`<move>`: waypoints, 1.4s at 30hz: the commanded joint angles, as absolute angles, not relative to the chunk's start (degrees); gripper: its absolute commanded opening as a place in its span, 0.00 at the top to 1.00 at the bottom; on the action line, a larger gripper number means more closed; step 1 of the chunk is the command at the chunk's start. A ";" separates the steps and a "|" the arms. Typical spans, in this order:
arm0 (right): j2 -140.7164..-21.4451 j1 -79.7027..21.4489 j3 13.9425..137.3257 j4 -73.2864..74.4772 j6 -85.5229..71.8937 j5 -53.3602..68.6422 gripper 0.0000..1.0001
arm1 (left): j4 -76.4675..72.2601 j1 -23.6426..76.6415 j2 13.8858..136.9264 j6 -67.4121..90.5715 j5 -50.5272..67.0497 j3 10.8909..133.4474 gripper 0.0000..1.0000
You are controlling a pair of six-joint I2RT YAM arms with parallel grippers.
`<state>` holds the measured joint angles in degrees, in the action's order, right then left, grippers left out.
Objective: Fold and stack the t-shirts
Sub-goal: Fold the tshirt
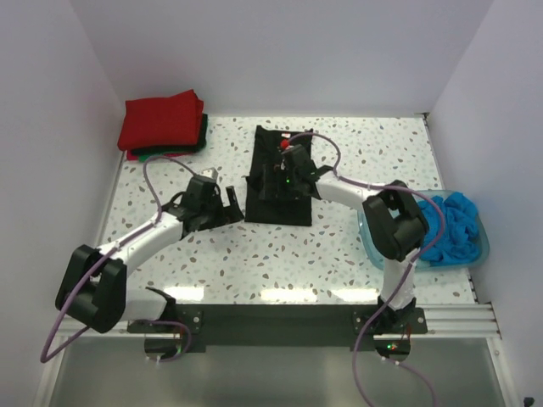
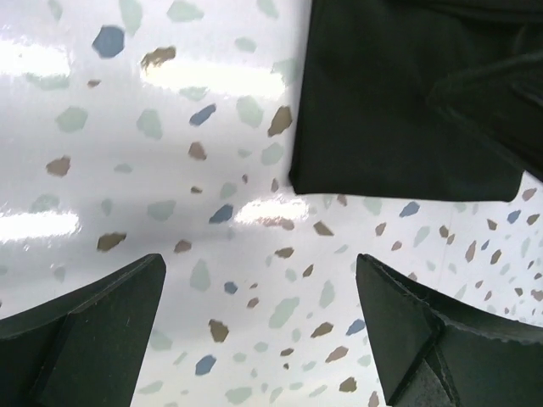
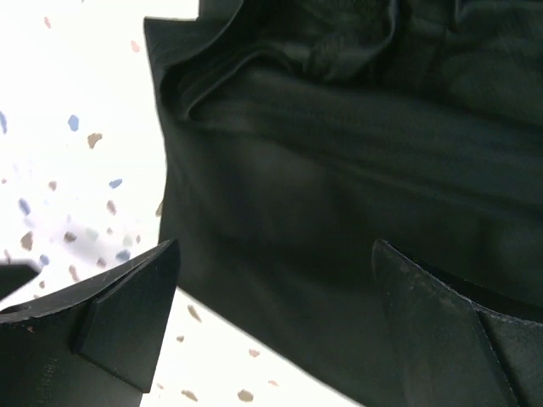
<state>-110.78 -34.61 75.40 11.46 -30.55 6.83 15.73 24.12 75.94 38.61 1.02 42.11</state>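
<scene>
A black t-shirt point(image 1: 280, 203) lies folded into a long rectangle at the middle of the table, with a small red label point(image 1: 282, 144) near its far end. My right gripper point(image 1: 273, 185) hovers open over it; in the right wrist view the gripper point(image 3: 276, 250) has dark fabric point(image 3: 339, 170) below it and nothing between the fingers. My left gripper point(image 1: 233, 206) stands open just left of the shirt's near corner; the left wrist view shows that gripper point(image 2: 261, 263) over bare table, the shirt's corner point(image 2: 399, 102) ahead. A folded red t-shirt point(image 1: 163, 121) rests on a green one point(image 1: 174, 153) at the back left.
A translucent blue tub point(image 1: 373, 246) at the right edge holds crumpled bright blue t-shirts point(image 1: 454, 225). White walls enclose the speckled table point(image 1: 288, 263) on three sides. A metal rail point(image 1: 280, 320) with both arm bases runs along the near edge.
</scene>
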 commanded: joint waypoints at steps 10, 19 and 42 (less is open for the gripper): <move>-120.85 -34.01 87.36 5.38 -29.00 -5.61 0.01 | 19.69 23.91 69.08 39.46 -1.14 39.20 0.00; -125.68 -32.44 98.32 -0.18 -26.63 -16.42 0.01 | 18.72 23.91 69.08 39.29 -0.35 38.85 0.00; -86.05 -30.15 51.69 11.00 -38.31 -6.86 0.12 | 6.15 25.84 93.07 39.37 6.52 48.33 0.20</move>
<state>-87.11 -30.04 55.27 12.43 -33.76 -11.66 9.10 24.91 89.58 38.98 7.03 45.19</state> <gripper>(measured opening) 0.897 0.828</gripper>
